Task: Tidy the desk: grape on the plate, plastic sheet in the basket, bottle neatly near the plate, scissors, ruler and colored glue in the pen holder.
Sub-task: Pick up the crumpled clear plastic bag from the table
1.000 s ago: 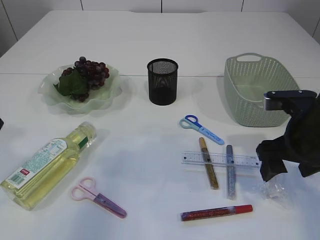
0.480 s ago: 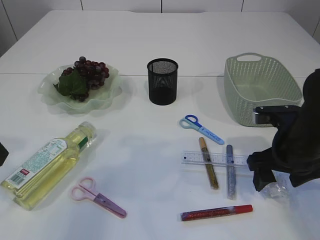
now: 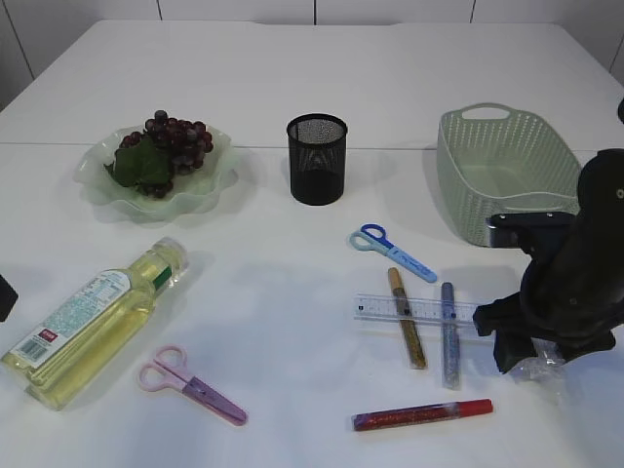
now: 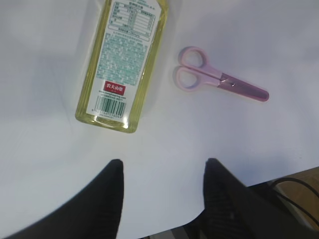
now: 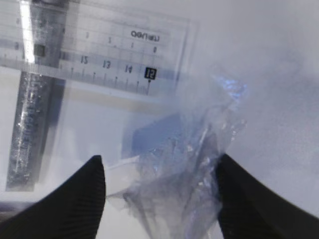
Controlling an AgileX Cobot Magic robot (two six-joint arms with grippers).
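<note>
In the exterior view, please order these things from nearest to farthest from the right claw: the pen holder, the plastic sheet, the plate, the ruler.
1. plastic sheet: directly under the right claw, at the table's right edge.
2. ruler: just left of the claw, lying across two glue sticks.
3. pen holder: centre, farther back.
4. plate: far left, with the grapes.

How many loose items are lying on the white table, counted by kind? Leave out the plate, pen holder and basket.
Scissors: 2, the blue-handled pair and the pink-handled pair
Glitter glue tubes: 3, gold, silver, red
Clear plastic ruler: 1
Yellow drink bottle: 1
Crumpled clear plastic sheet: 1
Total: 8
</note>
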